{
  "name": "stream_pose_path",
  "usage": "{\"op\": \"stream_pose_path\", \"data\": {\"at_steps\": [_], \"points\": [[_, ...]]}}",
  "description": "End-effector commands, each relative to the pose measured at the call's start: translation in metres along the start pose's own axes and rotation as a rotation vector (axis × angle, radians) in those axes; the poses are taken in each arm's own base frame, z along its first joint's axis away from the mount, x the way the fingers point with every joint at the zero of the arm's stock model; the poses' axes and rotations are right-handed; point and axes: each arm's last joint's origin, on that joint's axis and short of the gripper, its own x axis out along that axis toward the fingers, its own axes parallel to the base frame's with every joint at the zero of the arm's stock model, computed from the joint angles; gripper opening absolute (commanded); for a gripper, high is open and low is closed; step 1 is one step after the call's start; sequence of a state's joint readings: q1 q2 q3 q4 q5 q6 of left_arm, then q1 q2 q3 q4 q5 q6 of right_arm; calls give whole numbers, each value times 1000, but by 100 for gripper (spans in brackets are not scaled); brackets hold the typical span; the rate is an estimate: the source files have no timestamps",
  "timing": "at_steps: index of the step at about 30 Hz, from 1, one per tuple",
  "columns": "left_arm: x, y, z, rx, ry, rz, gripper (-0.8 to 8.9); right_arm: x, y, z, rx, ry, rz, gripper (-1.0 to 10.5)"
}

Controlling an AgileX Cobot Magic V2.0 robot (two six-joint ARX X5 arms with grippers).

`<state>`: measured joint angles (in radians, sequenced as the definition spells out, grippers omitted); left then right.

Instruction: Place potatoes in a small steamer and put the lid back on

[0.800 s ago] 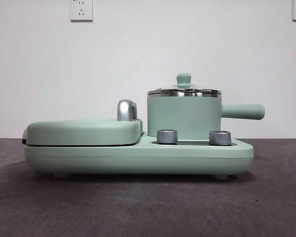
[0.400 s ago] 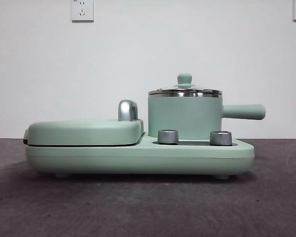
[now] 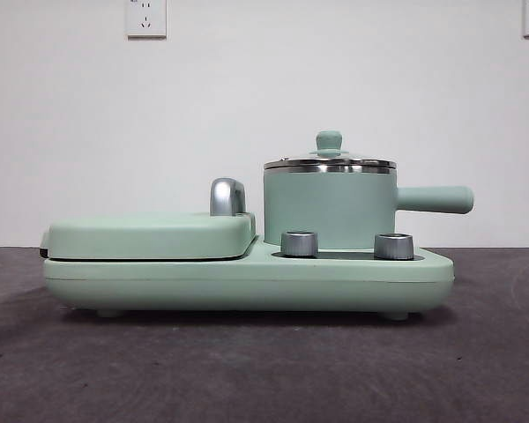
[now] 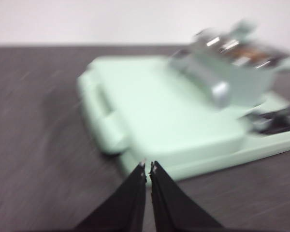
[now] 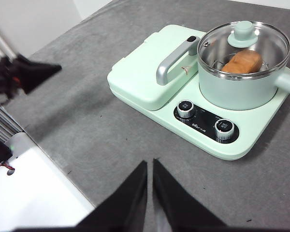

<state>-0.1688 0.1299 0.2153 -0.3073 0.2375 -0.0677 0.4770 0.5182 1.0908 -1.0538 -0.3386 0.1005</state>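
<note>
The mint-green small steamer (image 3: 329, 208) stands on the right half of its cooker base, straight handle pointing right. The glass lid (image 3: 329, 162) with its green knob sits on the steel rim. In the right wrist view the orange-brown potato (image 5: 241, 62) shows through the lid (image 5: 243, 39), inside the steamer (image 5: 234, 87). My right gripper (image 5: 149, 164) is shut and empty, hanging above the grey table well short of the cooker. My left gripper (image 4: 148, 167) is shut and empty too, off the griddle end of the cooker; its view is blurred. Neither gripper shows in the front view.
A flat mint-green griddle cover (image 3: 150, 233) with a chrome handle (image 3: 227, 196) fills the left half of the cooker base (image 3: 247, 282). Two chrome knobs (image 3: 299, 243) face the front. In the right wrist view, the other arm's dark tip (image 5: 31, 75) is over the table and a white surface (image 5: 34, 198) lies beyond the table's edge.
The steamer, lid and cooker stay put across the front frames; only a slight shake of the picture shows.
</note>
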Motion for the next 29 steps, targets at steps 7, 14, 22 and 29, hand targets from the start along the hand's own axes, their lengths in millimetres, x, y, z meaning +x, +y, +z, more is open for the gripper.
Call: {"op": "stream_pose_path", "data": {"at_steps": [7, 14, 22, 29], "points": [[3, 14, -30, -56, -33, 172, 19, -2, 1, 3, -20, -18, 9, 16], [6, 20, -35, -73, -72, 296, 19, -2, 1, 3, -20, -18, 9, 16], [9, 22, -43, -48, -55, 302, 20, -2, 1, 3, -20, -18, 9, 16], [11, 22, -44, -8, -68, 301, 19, -2, 1, 3, -20, -18, 9, 16]]}}
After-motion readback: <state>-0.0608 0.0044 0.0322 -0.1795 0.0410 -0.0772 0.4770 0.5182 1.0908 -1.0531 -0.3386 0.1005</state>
